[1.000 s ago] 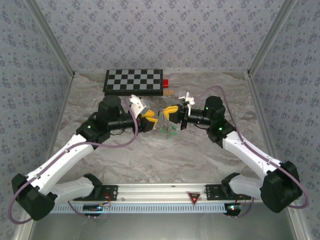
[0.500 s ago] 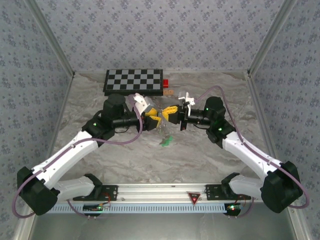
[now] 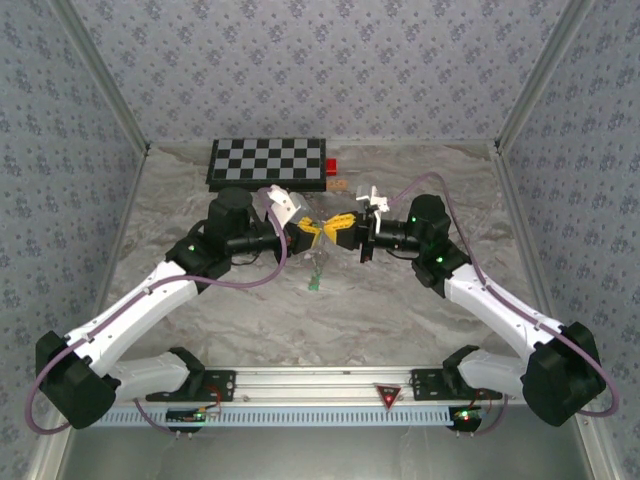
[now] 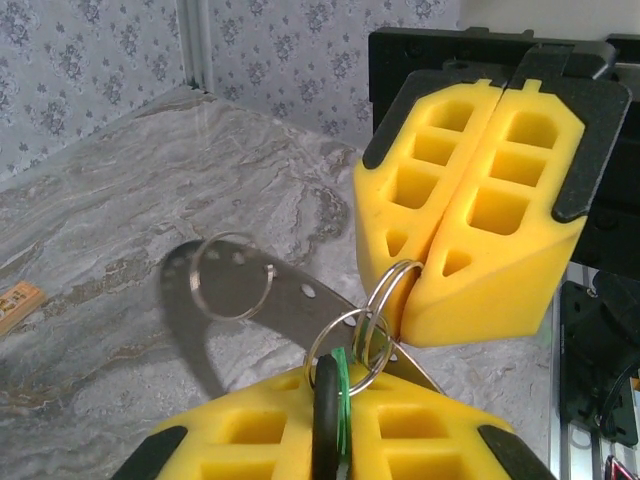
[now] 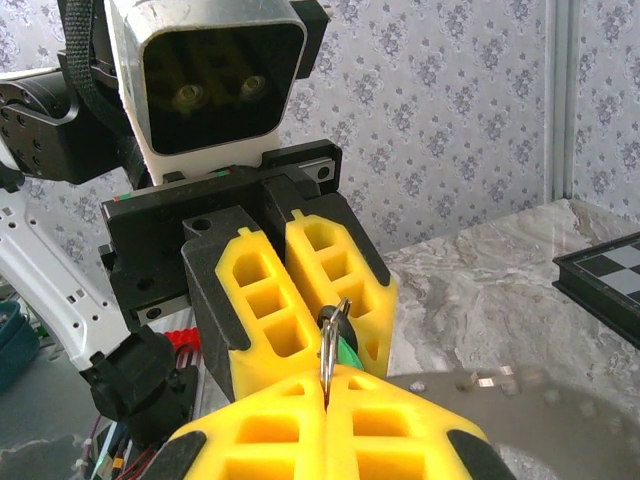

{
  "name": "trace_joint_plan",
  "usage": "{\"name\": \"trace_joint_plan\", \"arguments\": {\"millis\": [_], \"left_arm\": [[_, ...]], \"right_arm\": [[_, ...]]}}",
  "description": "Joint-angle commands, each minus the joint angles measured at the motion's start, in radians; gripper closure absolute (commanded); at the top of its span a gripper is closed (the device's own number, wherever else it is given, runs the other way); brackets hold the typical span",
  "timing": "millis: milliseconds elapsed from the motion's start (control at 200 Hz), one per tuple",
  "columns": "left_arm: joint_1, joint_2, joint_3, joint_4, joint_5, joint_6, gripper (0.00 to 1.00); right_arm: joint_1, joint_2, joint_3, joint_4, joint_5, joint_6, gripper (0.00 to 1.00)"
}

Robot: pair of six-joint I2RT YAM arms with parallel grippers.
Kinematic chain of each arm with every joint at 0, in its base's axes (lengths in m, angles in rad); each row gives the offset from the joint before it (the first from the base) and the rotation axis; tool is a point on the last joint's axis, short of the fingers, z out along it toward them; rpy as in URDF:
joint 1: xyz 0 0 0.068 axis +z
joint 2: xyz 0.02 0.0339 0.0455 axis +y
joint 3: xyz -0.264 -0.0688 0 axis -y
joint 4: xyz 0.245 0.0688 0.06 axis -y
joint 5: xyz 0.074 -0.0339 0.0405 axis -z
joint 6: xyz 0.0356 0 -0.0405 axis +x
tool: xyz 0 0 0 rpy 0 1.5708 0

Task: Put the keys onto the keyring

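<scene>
Tabletop (image 3: 400, 320) nearest, with one green key (image 3: 315, 284) low over it; lying or dangling, I cannot tell. Beyond, in mid-air, the left gripper (image 3: 310, 233) has its jaws pinched on a second green key (image 4: 338, 400). Tip to tip with it, the right gripper (image 3: 336, 225) clamps the keyring (image 4: 385, 300). Farthest stands a chessboard (image 3: 268, 162).

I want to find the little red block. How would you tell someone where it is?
Look to the far end of the marbled table for the black-and-white chessboard. The small red block sits beside the board's right end. The little piece just in front of it is tan, so the bright red colour gives it away.
</scene>
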Motion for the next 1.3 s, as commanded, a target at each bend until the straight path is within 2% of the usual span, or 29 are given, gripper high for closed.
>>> {"name": "trace_joint_plan", "arguments": {"millis": [0,535,775,810,870,1064,1294], "left_arm": [[-0.006,-0.005,0.029,-0.01,-0.013,0.009,0.87],[-0.061,0.024,0.008,-0.092,0.028,0.041,0.91],[-0.06,-0.017,0.01,-0.081,-0.003,0.031,0.84],[-0.06,-0.027,0.01,-0.077,-0.009,0.03,0.81],[-0.057,-0.042,0.01,-0.07,-0.025,0.022,0.67],[-0.011,-0.086,0.005,-0.046,-0.024,-0.027,0.67],[0.033,-0.11,-0.034,0.127,0.025,-0.164,0.67]], "right_arm": [[-0.002,-0.028,-0.003,0.06,-0.022,0.024,1.0],[-0.023,-0.035,-0.031,0.168,0.022,0.086,1.0],[-0.025,-0.029,-0.033,0.164,0.016,0.085,1.0],[-0.026,-0.028,-0.034,0.163,0.016,0.083,1.0],[-0.028,-0.027,-0.038,0.163,0.017,0.084,1.0],[-0.036,-0.025,-0.049,0.167,0.016,0.084,1.0],[-0.034,-0.016,-0.049,0.189,-0.006,0.098,1.0]]}}
